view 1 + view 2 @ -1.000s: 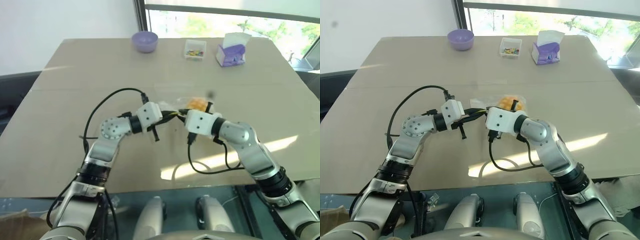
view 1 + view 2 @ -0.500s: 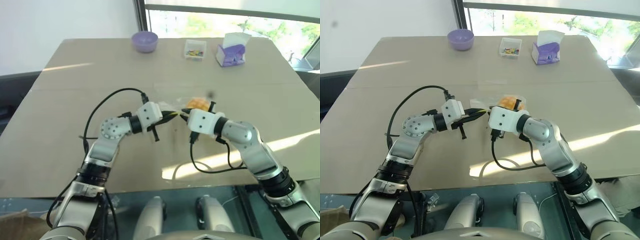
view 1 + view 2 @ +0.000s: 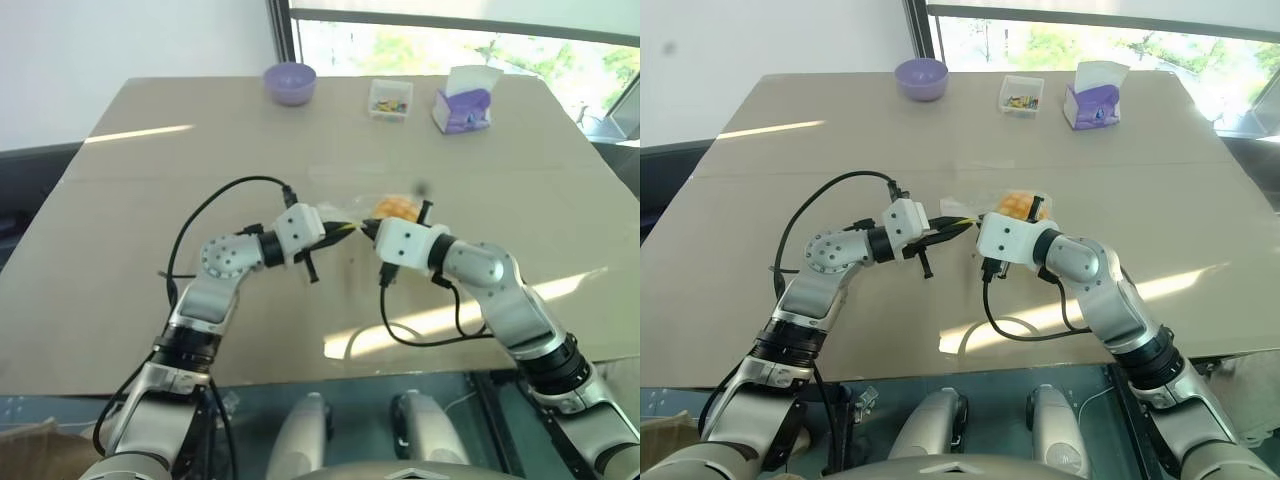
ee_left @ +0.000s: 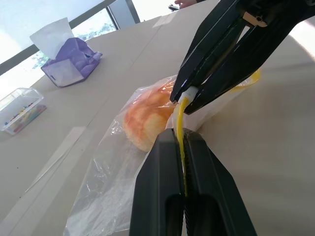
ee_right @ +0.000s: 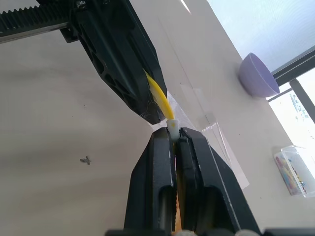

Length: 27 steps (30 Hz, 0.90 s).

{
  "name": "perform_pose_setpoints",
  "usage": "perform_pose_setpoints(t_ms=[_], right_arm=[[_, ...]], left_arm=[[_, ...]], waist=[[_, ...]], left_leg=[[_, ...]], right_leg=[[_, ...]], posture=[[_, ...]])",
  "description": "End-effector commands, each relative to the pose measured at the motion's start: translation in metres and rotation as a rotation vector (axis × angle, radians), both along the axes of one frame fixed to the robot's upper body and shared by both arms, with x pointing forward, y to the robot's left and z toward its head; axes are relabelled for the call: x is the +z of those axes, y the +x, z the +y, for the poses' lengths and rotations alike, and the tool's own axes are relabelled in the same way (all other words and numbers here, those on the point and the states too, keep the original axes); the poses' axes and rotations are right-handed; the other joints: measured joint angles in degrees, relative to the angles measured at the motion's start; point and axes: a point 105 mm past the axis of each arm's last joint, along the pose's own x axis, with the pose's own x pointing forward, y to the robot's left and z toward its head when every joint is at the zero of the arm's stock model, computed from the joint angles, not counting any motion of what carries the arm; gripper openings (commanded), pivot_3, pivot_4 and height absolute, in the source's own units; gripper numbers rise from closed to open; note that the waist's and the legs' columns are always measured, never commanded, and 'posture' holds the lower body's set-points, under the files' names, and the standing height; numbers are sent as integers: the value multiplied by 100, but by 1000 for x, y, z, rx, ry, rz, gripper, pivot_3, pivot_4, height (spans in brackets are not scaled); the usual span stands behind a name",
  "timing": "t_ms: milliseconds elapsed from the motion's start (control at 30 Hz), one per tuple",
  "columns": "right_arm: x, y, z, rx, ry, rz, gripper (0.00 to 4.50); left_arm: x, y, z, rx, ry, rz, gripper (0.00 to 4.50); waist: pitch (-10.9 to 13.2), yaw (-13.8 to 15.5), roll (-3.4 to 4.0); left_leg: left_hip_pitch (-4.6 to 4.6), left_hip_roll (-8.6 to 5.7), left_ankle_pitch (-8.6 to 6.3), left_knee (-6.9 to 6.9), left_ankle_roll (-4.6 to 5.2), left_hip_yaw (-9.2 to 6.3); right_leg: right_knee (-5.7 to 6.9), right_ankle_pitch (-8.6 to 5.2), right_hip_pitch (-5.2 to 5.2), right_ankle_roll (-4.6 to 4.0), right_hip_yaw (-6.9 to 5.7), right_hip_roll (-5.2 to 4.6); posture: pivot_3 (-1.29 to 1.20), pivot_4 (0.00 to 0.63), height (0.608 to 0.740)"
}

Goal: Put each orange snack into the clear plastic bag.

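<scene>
the thin, see-through plastic zip bag (image 4: 113, 182) was held above the middle of the beige table (image 3: 150, 180); its yellow zip strip (image 4: 181, 129) was pinched between the closed fingers of the left gripper (image 4: 180, 136); the right gripper (image 5: 171, 132) was clamped on the white slider at the strip's end, tip to tip with the left; one round yellow-orange snack (image 4: 145, 118) was seen inside the bag; a purple bowl (image 3: 289, 81), a small clear box of coloured bits (image 3: 390, 98) and a purple tissue box (image 3: 461, 105) stood along the far edge.
</scene>
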Motion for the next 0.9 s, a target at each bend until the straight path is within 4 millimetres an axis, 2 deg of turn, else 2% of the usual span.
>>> perform_pose_setpoints(t_ms=[33, 233, 367, 700, 900], right_arm=[[18, -5, 2, 19, 23, -71, 30], [12, -1, -9, -14, -6, -65, 30], [4, 2, -30, -73, -53, -54, 30], [-15, 6, -84, -251, -138, -31, 30], [-25, 9, -107, -328, -179, -22, 30]], left_arm=[[18, -2, -1, -17, -29, -65, 0], [15, 1, 6, 10, -36, -54, 0], [13, 7, 15, 52, -45, -44, 0], [7, 8, 21, 67, -41, -38, 0], [4, 5, 23, 63, -39, -36, 0]], waist=[[0, 0, 0], [0, 0, 0], [0, 10, 0], [0, 7, 0], [0, 6, 0]], left_leg=[[0, 0, 0, 0, 0, 0], [0, 0, 0, 0, 0, 0], [0, 0, 0, 0, 0, 0], [-2, 0, 0, 0, 0, 0], [-1, 0, 0, 0, 0, 1]], right_leg=[[0, 0, 0, 0, 0, 0], [0, 0, 0, 0, 0, 0], [-1, 0, 0, 0, 0, 0], [-2, 0, 0, 0, 0, -1], [-2, 0, 0, 0, 0, -1]], posture=[[0, 150, 740], [0, 150, 740], [0, 150, 740], [0, 150, 740], [0, 150, 740]])
